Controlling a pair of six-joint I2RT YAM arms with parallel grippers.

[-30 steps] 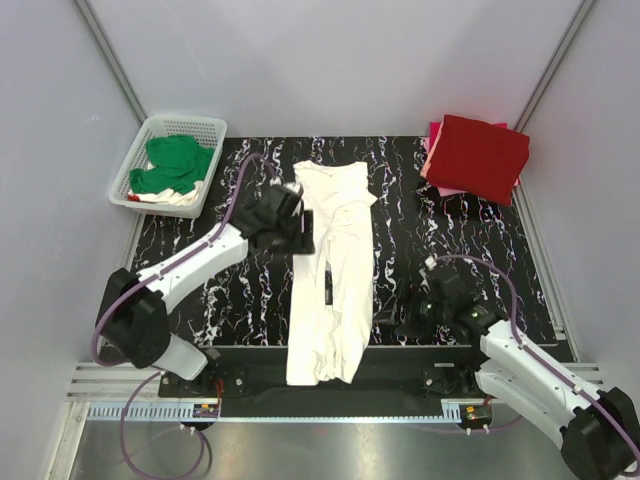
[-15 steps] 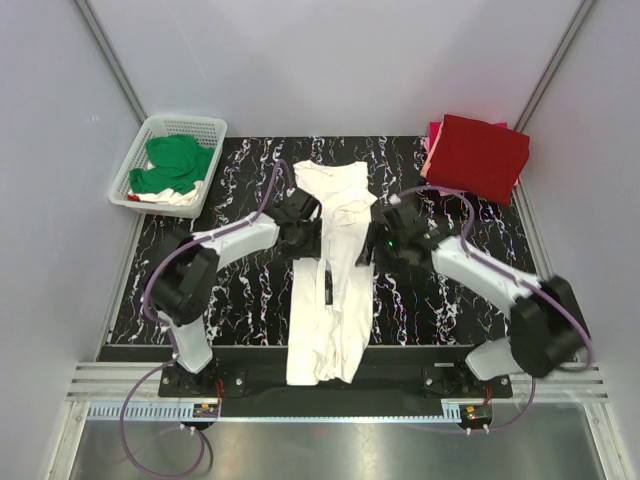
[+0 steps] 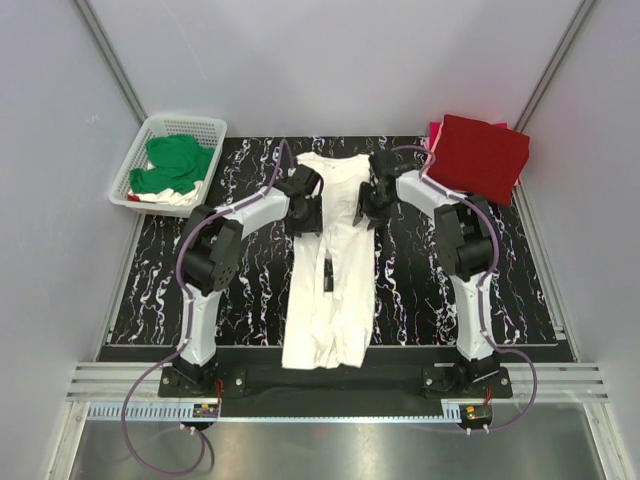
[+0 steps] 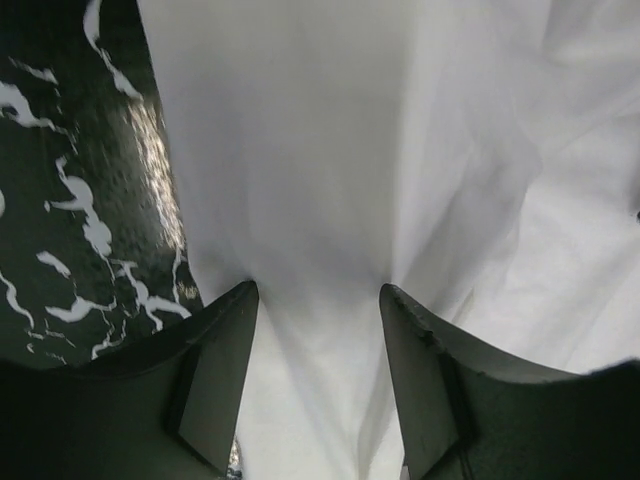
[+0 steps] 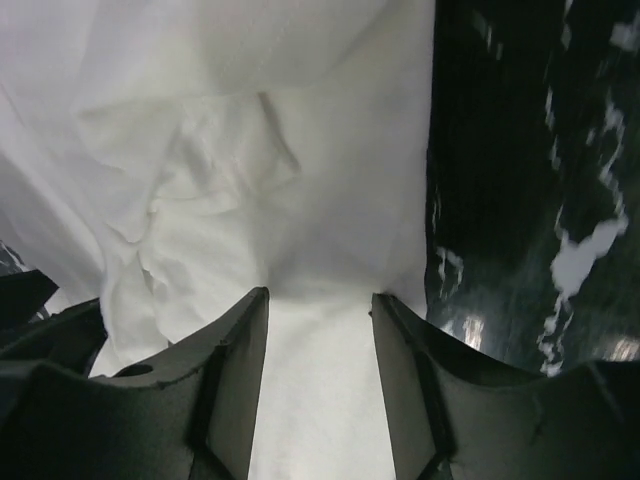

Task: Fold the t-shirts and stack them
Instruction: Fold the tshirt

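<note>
A white t-shirt (image 3: 335, 300) lies as a long narrow strip down the middle of the black marbled table (image 3: 250, 290), its small black print (image 3: 326, 278) facing up. My left gripper (image 3: 308, 208) presses on the strip's left edge near its far end. My right gripper (image 3: 366, 205) presses on the right edge opposite. In the left wrist view (image 4: 318, 290) and the right wrist view (image 5: 320, 295) the jaws stand part closed with white cloth (image 4: 330, 150) (image 5: 300, 130) lying beneath them. A folded red t-shirt (image 3: 478, 155) lies on a pink one (image 3: 432, 135) at the back right.
A white lattice basket (image 3: 215, 125) at the back left holds a green t-shirt (image 3: 172, 165) and some white cloth. Grey walls close in the back and both sides. The arms' bases stand along the near rail.
Both grippers moved to the shirt's far end, the right arm swinging up from the near right. The shirt's near hem has slid up closer to the table's front edge.
</note>
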